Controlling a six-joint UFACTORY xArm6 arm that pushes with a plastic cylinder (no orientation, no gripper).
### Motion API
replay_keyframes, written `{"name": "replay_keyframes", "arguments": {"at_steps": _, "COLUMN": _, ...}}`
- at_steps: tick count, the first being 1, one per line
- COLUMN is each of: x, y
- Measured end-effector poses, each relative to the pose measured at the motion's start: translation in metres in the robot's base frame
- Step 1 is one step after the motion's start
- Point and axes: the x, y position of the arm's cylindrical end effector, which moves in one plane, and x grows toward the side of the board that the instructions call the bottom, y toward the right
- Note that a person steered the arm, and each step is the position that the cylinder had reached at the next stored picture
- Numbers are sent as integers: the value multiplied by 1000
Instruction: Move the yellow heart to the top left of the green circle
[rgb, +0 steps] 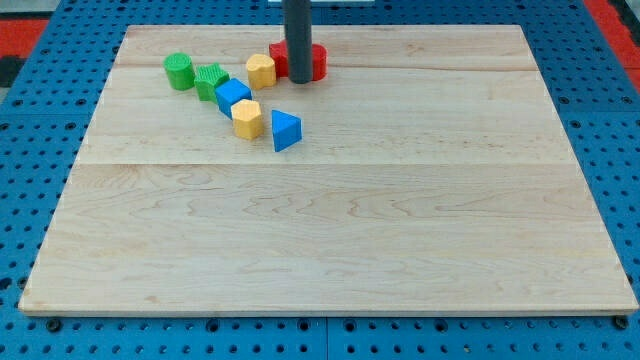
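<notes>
The green circle (179, 71) sits near the board's top left. A yellow block (261, 70), seemingly the heart, lies to its right, beyond the green star (210, 80). A second yellow block (247, 118), more hexagon-like, lies lower, between the blue cube (233, 96) and the blue triangle (285, 130). My tip (299, 81) rests just right of the upper yellow block, in front of a red block (315, 62) that the rod partly hides.
All the blocks cluster at the top left of the wooden board (330, 230). The board's top edge runs just behind the red block. A blue pegboard surface surrounds the board.
</notes>
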Motion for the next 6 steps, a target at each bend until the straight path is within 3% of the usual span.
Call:
{"name": "replay_keyframes", "arguments": {"at_steps": 1, "x": -3, "y": -68}}
{"name": "replay_keyframes", "arguments": {"at_steps": 3, "x": -26, "y": -100}}
{"name": "replay_keyframes", "arguments": {"at_steps": 4, "x": -52, "y": -158}}
{"name": "replay_keyframes", "arguments": {"at_steps": 5, "x": -49, "y": -117}}
{"name": "replay_keyframes", "arguments": {"at_steps": 6, "x": -49, "y": -116}}
